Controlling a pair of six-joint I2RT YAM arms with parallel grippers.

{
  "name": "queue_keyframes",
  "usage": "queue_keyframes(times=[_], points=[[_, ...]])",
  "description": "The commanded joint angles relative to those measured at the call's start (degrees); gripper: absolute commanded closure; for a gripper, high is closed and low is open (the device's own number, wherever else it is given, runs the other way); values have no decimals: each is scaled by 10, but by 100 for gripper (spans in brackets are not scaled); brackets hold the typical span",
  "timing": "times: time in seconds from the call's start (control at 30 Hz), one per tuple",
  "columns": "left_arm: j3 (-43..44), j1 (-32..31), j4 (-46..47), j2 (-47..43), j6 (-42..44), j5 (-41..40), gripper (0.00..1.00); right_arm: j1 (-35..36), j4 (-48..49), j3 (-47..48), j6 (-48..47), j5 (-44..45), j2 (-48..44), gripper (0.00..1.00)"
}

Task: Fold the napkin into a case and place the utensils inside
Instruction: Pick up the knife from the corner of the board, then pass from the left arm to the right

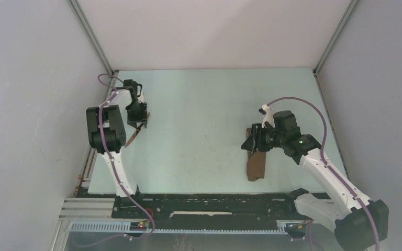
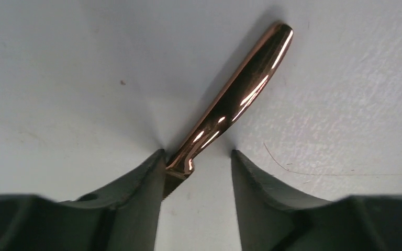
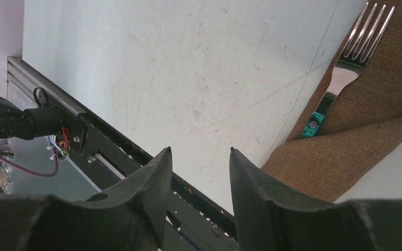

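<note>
Fingers (image 2: 136,204) of your left gripper (image 2: 198,152) straddle the knife (image 2: 241,89) at the top view's left, spread, not yet pinching, likely to lift it; the case (image 3: 340,157), lower right, already sheathes the fork (image 3: 345,73); your right gripper (image 3: 199,151) hovers beside it, spread, empty.

The knife (image 2: 235,99) is glossy coppery metal, the fork (image 3: 345,73) polished silvery metal, the case (image 3: 356,157) coarse matt cloth.

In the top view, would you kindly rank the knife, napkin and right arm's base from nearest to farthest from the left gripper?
1. knife: at the left gripper.
2. napkin: mid-table, right side.
3. right arm's base: near edge, right.
</note>
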Motion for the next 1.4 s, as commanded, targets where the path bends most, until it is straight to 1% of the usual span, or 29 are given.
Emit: queue_keyframes(times=[0.0,0.07,0.23,0.27,0.3,0.33,0.4,0.43,0.53,0.6,0.67,0.73,0.83,0.9,0.97,1.0,1.03,1.1,1.23,1.37], points=[[3,-10,-23,19,19,10,56,-2,8,-2,-1,-8,-4,48],[-1,-16,-23,14,34,-10,66,0,7,-2,0,-7,-2,48],[-22,-44,-10,-21,47,-54,80,4,6,-2,1,10,0,48],[-27,-49,-9,-33,51,-51,83,3,6,-2,2,13,2,48],[-35,-50,-5,-45,54,-30,86,3,6,-2,3,16,5,48],[-44,-65,5,-58,54,-8,87,3,6,-2,5,16,10,48],[-55,-90,17,-77,52,15,97,5,7,-2,8,17,17,49],[-59,-104,19,-86,52,25,100,6,6,-2,11,22,20,49],[-88,-149,39,-118,50,44,100,23,10,-2,13,39,32,49],[-109,-189,52,-140,52,39,100,34,13,-2,13,49,40,49],[-126,-236,61,-162,59,25,100,36,22,-2,26,35,48,48],[-148,-282,79,-189,62,28,100,19,53,-9,63,-24,59,48],[-183,-329,107,-241,47,36,100,-43,163,-54,168,-167,84,47],[-201,-353,121,-276,34,55,100,-60,228,-66,204,-219,109,45],[-214,-395,125,-309,33,61,100,-58,277,-66,224,-250,136,35],[-218,-414,125,-324,35,58,100,-54,301,-66,236,-264,149,33],[-221,-429,125,-341,33,57,100,-48,338,-66,252,-271,163,32],[-227,-450,124,-359,25,60,100,-33,382,-54,275,-290,194,32],[-229,-483,118,-384,17,58,100,5,414,-25,299,-269,236,31],[-234,-512,119,-394,17,51,100,35,473,-20,345,-252,277,35]])
